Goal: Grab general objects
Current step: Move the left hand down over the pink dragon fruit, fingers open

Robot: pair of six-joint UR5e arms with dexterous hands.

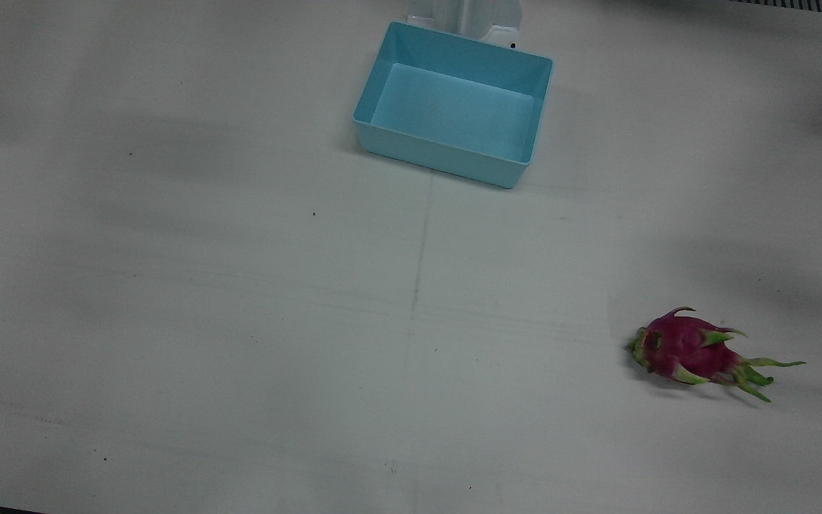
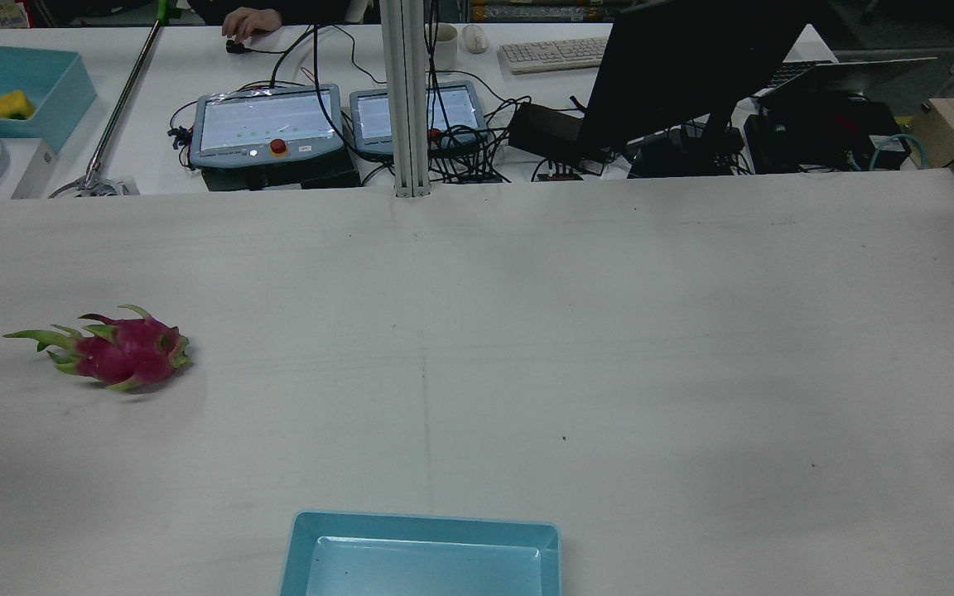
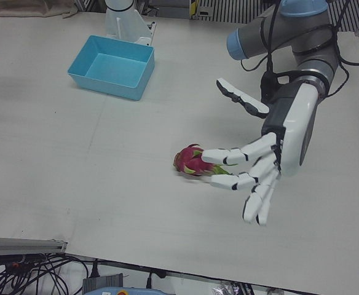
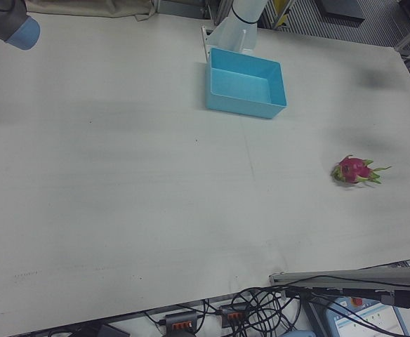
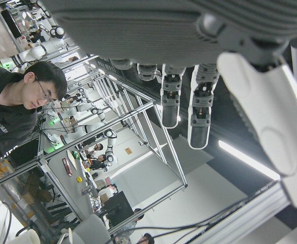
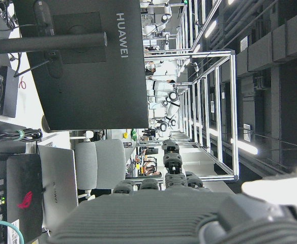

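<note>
White table [image 1: 240, 321], dragon fruit [image 1: 689, 351] near edge

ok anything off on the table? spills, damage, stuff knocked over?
Nothing stands out. The dragon fruit lies intact on its side, the blue bin sits upright and empty, and the left hand is open, holding nothing.

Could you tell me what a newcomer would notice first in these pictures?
Probably the magenta dragon fruit, lying alone on the white table on the robot's left side. Next, the left hand, raised in the air with fingers spread, holding nothing. Then the empty blue bin near the pedestals.
</note>
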